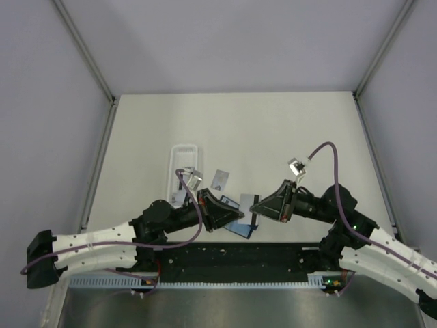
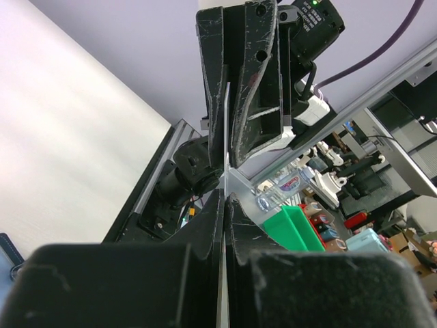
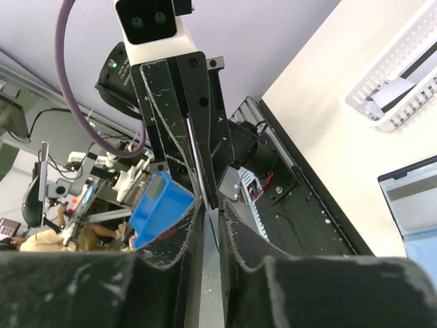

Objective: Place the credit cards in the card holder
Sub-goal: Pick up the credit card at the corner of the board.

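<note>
Credit card pinched between two pincers

One credit card (image 2: pixel 226 137) is held flat above the card holder (image 3: pixel 413 205), which lies open on the tabletop (image 1: pixel 287 137). Left pincer (image 2: pixel 222 212) and right pincer (image 3: pixel 208 219) both clamp it, jaws closed. A second card (image 1: pixel 220 180) lies beside a white tray (image 1: pixel 183 154).

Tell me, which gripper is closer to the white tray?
Left. The left gripper sits just right of the tray's near end; the right gripper is farther right, meeting it tip to tip, both pinching one card.
</note>
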